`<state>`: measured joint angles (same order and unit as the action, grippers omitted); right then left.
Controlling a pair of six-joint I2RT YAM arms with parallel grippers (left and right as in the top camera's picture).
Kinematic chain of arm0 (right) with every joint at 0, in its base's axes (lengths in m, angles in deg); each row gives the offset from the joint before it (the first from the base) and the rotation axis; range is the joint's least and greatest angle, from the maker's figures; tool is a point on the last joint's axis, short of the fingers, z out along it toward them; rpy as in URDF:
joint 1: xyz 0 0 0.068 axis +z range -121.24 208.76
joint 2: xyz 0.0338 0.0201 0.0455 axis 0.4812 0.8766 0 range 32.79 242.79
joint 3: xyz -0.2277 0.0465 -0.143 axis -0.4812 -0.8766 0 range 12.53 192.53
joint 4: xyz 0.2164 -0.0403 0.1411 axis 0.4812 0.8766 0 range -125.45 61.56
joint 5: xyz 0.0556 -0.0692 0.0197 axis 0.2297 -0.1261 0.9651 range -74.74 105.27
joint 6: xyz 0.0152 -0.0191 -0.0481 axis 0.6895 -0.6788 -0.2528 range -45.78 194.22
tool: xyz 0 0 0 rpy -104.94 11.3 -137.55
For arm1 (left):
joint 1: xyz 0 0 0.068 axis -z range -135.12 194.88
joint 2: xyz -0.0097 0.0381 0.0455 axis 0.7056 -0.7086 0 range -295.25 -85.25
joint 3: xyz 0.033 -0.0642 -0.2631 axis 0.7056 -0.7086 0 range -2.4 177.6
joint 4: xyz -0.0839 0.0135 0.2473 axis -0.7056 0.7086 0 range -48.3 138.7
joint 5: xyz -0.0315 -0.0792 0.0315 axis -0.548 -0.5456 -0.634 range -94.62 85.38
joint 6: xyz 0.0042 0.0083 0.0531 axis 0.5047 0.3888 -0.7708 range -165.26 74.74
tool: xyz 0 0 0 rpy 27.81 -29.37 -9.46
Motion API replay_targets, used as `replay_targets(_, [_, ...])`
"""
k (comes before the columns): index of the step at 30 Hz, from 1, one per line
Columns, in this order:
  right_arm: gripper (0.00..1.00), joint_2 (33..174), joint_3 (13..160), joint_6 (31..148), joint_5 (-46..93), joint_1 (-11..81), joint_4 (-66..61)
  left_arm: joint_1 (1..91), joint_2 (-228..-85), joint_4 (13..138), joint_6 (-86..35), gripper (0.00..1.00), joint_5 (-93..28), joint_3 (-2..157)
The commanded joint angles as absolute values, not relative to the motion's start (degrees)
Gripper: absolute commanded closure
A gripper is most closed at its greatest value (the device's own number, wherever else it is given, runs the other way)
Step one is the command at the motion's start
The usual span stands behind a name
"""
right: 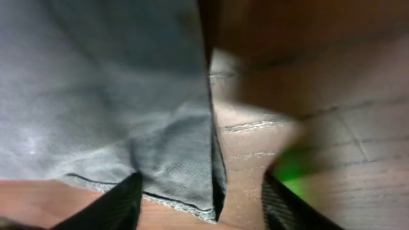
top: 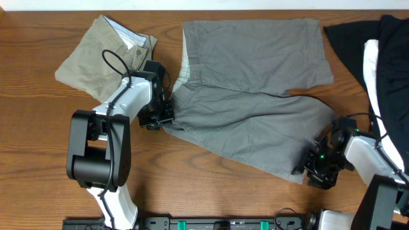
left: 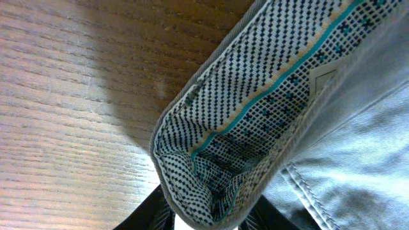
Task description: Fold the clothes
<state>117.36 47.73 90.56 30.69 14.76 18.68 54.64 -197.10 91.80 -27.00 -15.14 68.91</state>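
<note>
We see a wooden worktop (top: pixel 38 128), its grain smooth with a mild sheen. The grey shorts (top: pixel 255 83) are matt woven cloth, softly creased; their waistband lining (left: pixel 255 115) is a finer fabric, dotted and teal-striped. The khaki shorts (top: pixel 89 57) look like similar matt twill. The black garment (top: pixel 354 35) is dull, soft cloth. The left arm's casing (top: pixel 131 96) is smooth white plastic, slightly glossy.

Brown wooden table (top: pixel 38 147), grain running 9 o'clock to 3 o'clock, narrow white strip (top: pixel 268 4) beyond its edge at 12 o'clock, wood shadowed in places.
</note>
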Motion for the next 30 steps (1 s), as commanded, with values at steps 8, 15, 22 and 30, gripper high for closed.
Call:
replay_targets(8, [0.86, 117.9, 45.9, 96.1, 31.6, 15.3, 16.5, 54.4, -195.6, 91.9, -26.3, 0.67, -14.6, 68.8])
replay_targets(15, [0.99, 117.8, 50.2, 96.1, 31.5, 15.3, 18.2, 54.4, -195.6, 91.9, -26.3, 0.67, -14.6, 68.8])
replay_targets(22, [0.99, 117.8, 57.2, 95.9, 30.7, 15.3, 21.3, 54.4, -195.7, 91.9, -26.3, 0.67, -14.6, 68.8])
replay_targets(30, [0.99, 117.8, 59.0, 88.1, 38.2, 15.3, 19.4, 54.4, -195.6, 92.4, -26.3, 0.67, -14.6, 68.8])
